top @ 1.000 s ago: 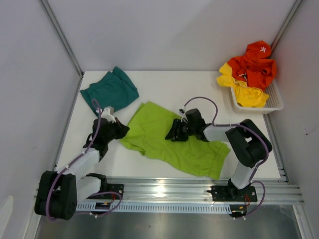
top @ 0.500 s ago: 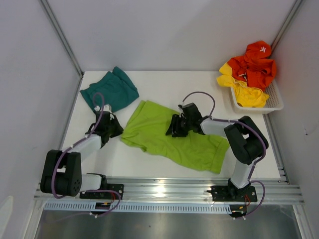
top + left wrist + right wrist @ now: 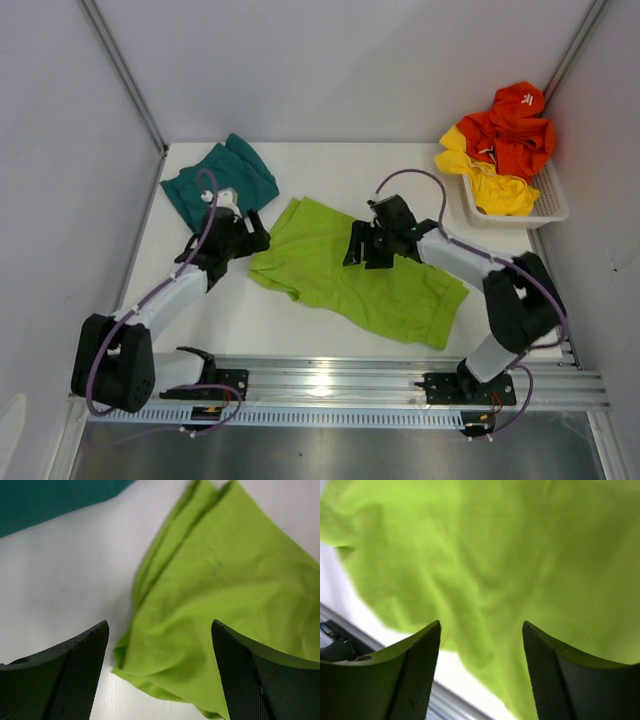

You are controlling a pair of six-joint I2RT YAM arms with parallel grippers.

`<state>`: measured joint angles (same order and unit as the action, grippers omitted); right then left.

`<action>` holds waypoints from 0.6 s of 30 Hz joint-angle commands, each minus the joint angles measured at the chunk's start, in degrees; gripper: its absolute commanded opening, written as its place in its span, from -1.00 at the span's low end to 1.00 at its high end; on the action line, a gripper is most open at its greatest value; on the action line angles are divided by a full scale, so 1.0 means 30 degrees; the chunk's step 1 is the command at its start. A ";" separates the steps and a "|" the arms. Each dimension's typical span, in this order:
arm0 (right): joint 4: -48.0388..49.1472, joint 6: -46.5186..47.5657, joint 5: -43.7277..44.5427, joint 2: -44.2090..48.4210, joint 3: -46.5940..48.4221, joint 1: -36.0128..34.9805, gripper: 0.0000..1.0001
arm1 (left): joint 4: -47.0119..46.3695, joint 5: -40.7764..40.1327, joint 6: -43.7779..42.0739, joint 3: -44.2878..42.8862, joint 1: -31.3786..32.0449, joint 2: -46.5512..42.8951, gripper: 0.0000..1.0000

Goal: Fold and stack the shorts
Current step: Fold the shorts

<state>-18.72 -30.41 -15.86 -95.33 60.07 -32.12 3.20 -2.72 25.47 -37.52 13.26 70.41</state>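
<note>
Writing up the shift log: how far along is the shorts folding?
Early. Done: the teal shorts lie apparently folded at the far left. In hand: nothing is gripped; the left fingers stand open at the left edge of the lime shorts, and the right fingers stand open above their middle. The lime shorts lie folded once, lengthwise. Left: finish folding them and stack them with the teal pair, which lies apart.

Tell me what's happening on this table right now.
Two arms are working on the lime green shorts, which lie rumpled mid-table, folded once lengthwise but not yet fully folded. The left gripper is open at their left edge and the right gripper is open over their middle; neither holds cloth. The teal shorts lie apart at the far left. A white basket holds orange and yellow garments.
</note>
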 commanded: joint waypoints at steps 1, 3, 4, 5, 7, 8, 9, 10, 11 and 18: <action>-0.2838 0.0150 0.1883 0.4024 -0.0421 0.0334 0.43 | 0.0543 -0.0352 0.0268 -0.1669 0.2515 -0.1495 0.71; -0.3948 -0.0494 0.2790 0.5635 -0.1909 0.0598 0.46 | 0.0514 -0.0060 0.0414 -0.2110 0.3515 -0.1644 0.70; -0.4361 -0.0758 0.3056 0.7326 -0.2354 0.0744 0.45 | 0.0399 0.0027 0.0618 -0.2287 0.4594 -0.1645 0.69; -0.4742 -0.1399 0.3494 0.8242 -0.2823 0.1035 0.45 | 0.0136 0.0318 0.0707 -0.2376 0.5156 -0.1587 0.69; -0.5622 -0.2366 0.3994 1.0870 -0.4171 0.1213 0.45 | -0.0651 0.0263 0.1202 -0.2523 0.6995 -0.1266 0.69; -0.5915 -0.2981 0.4287 1.1613 -0.4552 0.1272 0.45 | -0.0947 0.0350 0.1409 -0.2610 0.7500 -0.0655 0.69; -0.6759 -0.4466 0.5392 1.2345 -0.5107 0.1331 0.46 | -0.1675 0.0669 0.1614 -0.2611 0.7969 -0.0242 0.69; -0.7145 -0.5177 0.6331 1.3484 -0.5315 0.1360 0.51 | -0.2408 0.0760 0.2022 -0.2669 0.8670 0.0342 0.69; -0.8019 -0.5967 0.7820 1.3901 -0.5434 0.1332 0.60 | -0.2763 0.0935 0.2171 -0.3018 0.8938 0.1653 0.68; -0.8702 -0.7177 1.0850 1.2681 -0.5553 0.1654 0.43 | -0.4934 0.3661 0.2993 -0.5214 0.9497 0.7691 0.68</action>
<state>-42.61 -48.71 9.47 -53.28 42.96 -27.59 -7.18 4.78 32.10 -49.41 41.58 89.08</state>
